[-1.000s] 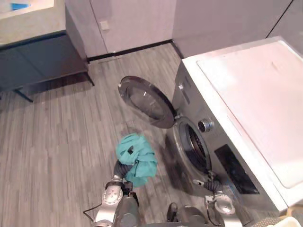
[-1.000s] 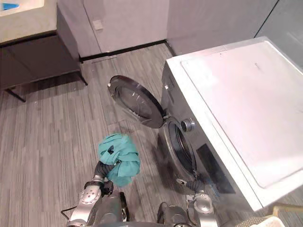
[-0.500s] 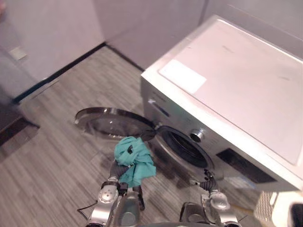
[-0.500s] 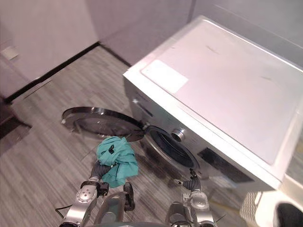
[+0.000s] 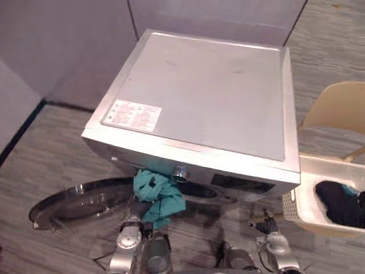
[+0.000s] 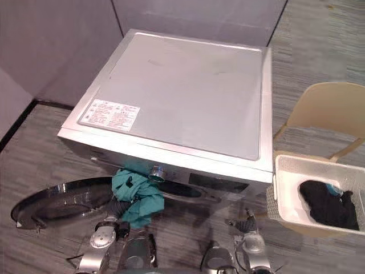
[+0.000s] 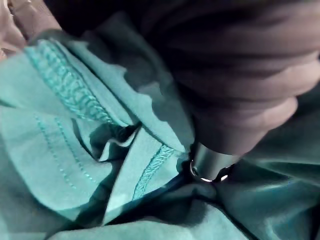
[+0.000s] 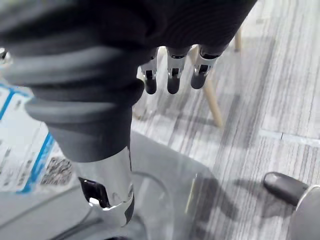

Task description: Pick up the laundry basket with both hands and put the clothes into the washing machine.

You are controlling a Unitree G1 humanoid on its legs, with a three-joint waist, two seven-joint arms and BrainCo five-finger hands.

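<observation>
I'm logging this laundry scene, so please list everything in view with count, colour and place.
washing machine: one, silver-grey, centre
machine door: one, dark glass, swung open at lower left
teal garment: one, teal, over the left hand, before the drum opening
laundry basket: one, white, on the chair, right
dark clothes: one pile, black, inside the basket
chair: one, beige, right of the machine
floor: grey wood planks, all around
left hand: one, dark cover, under the garment
right hand: one, silver fingers relaxed, empty, low before the machine
</observation>
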